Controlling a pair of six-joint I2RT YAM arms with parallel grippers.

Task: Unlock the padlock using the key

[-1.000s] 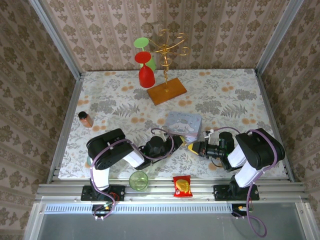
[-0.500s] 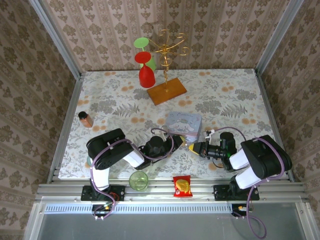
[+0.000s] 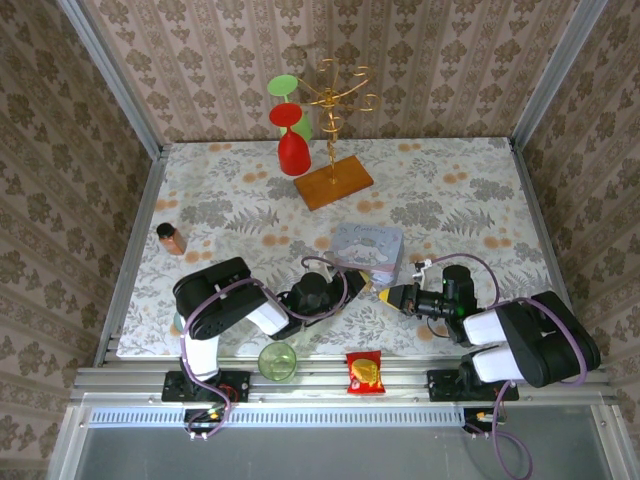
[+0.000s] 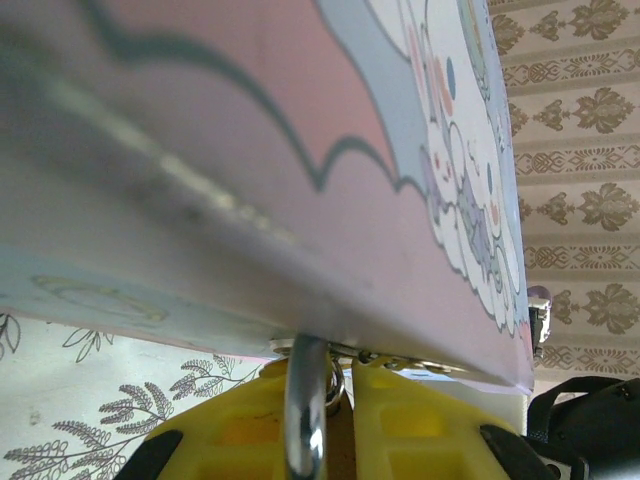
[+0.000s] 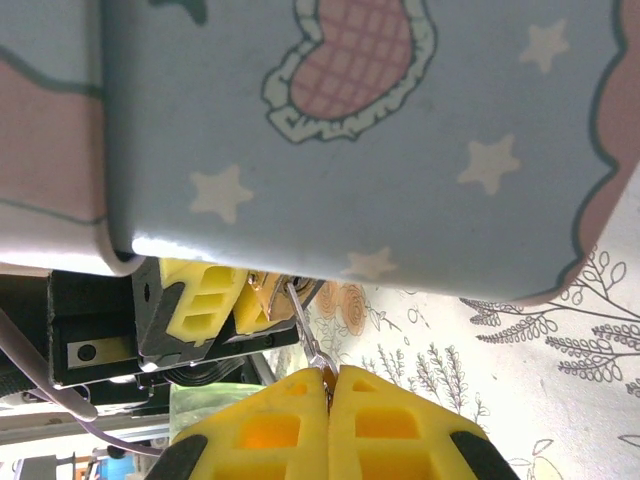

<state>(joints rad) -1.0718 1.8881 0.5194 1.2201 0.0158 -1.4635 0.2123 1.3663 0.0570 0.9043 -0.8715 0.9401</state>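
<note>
My right gripper (image 5: 328, 385) is pinched fully closed on the key (image 5: 303, 330), just below the near edge of the tin box (image 3: 368, 243). The key is a thin, stiff sliver, light and slick. I judge it could pivot between my pads, so the grip belongs on its broad head, leaving the blade free.

My left gripper (image 4: 332, 385) is closed narrow on the padlock (image 5: 262, 290), right under the box's front edge, with the shackle (image 4: 305, 420) running up to the box's clasp. The padlock looks small, dense and rigid, best clamped across its flat brass sides. The key's tip reaches the padlock, though I cannot tell whether it has entered.

The box is closed and its contents are hidden.
</note>
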